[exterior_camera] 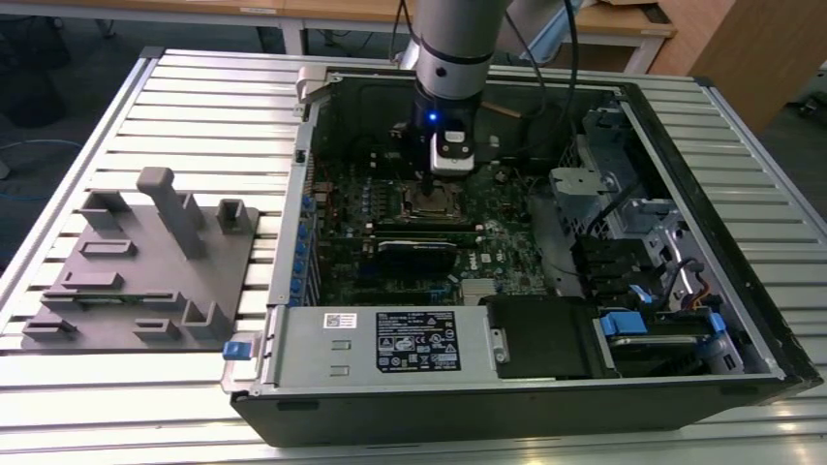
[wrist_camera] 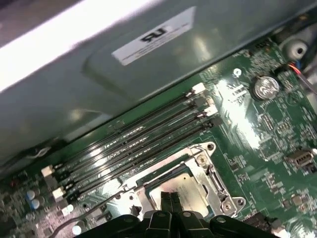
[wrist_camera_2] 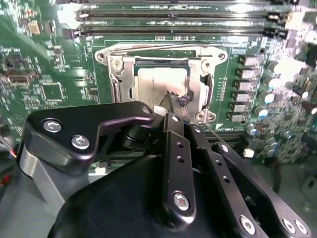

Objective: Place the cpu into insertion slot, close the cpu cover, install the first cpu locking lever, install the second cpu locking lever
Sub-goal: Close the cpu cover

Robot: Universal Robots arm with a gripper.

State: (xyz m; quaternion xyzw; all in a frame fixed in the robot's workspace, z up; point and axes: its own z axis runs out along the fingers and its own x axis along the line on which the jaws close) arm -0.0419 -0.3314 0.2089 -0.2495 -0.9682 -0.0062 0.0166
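Cpu (wrist_camera_2: pixel 158 82) sits flat in the insertion slot (exterior_camera: pixel 432 203), just above the middle of the exterior view, inside the open computer case (exterior_camera: pixel 517 417) on the slatted table (exterior_camera: pixel 194 87). It's a small pale silvery square with a dull sheen, and the metal cpu cover (wrist_camera_2: pixel 198 82) frames it. The gripper (wrist_camera_2: pixel 174 99) has its fingers pressed together, tips resting on the cpu's face in the second wrist view.

Wrist views close over insertion slot (wrist_camera_2: pixel 163 51)
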